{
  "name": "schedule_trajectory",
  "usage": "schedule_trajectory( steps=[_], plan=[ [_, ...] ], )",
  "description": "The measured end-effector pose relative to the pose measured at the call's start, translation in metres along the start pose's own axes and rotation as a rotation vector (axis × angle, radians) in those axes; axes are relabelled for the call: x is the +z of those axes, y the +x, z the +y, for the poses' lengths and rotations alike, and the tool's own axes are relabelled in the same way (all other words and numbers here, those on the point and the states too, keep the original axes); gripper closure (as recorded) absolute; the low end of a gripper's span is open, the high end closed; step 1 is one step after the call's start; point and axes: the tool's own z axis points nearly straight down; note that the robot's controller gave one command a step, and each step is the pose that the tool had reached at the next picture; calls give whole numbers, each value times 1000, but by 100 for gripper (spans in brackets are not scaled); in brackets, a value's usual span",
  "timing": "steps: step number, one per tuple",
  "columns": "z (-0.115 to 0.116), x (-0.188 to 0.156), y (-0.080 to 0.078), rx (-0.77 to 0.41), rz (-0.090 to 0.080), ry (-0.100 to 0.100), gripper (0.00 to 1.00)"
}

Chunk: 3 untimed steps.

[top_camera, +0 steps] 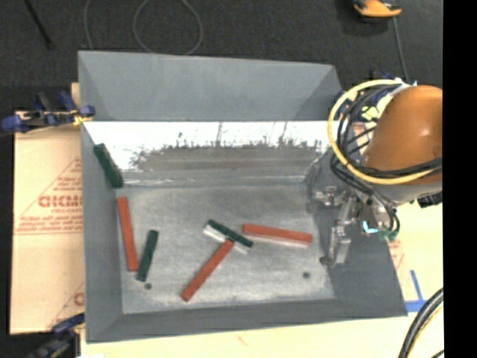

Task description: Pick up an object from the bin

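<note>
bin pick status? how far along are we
Done: the arm is inside the bin, with the gripper low near the right wall.
In hand: nothing is lifted. The gripper sits just right of the horizontal red stick, apart from it.
Left: grasp and lift. That stick, the white-and-green stick, the diagonal red stick and the other sticks at left all lie in the bin.

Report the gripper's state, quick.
Gripper: cannot be told whether open or closed. It is at the right end of the grey metal bin, just right of a flat red stick.
</note>
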Motion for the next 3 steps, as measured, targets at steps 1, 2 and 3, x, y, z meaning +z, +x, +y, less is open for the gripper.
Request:
schedule_trajectory(
  steps=[1,2,3],
  plan=[
    [3,137,-55,-37,-2,0,0],
    [2,134,-56,-43,-7,2,100],
    [5,27,-65,-65,-16,3,100]
  ],
)
